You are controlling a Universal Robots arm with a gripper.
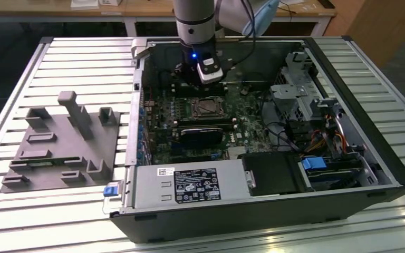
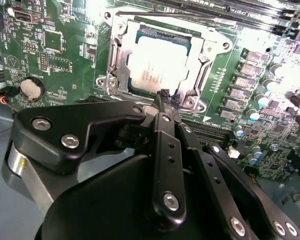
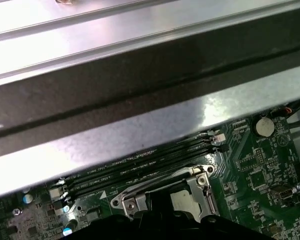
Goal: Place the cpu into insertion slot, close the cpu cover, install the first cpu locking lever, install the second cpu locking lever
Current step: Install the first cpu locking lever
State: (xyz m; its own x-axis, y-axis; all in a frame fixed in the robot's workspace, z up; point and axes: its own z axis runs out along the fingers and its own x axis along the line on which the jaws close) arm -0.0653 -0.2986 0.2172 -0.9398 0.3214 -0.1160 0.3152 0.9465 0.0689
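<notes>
Open PC case [image 1: 259, 211] lying on slatted metal desk [image 1: 19, 84], wooden tables behind; cpu [image 2: 157, 62] seated in insertion slot [image 2: 121, 75], cpu cover [image 2: 202, 47] down around it, fingers [image 2: 165, 102] pinched shut just above cover edge, gripping nothing.

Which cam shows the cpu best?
The second wrist view: the cpu lies face-up under the cpu cover. The first wrist view shows part of it. The exterior view shows it small and dark.
</notes>
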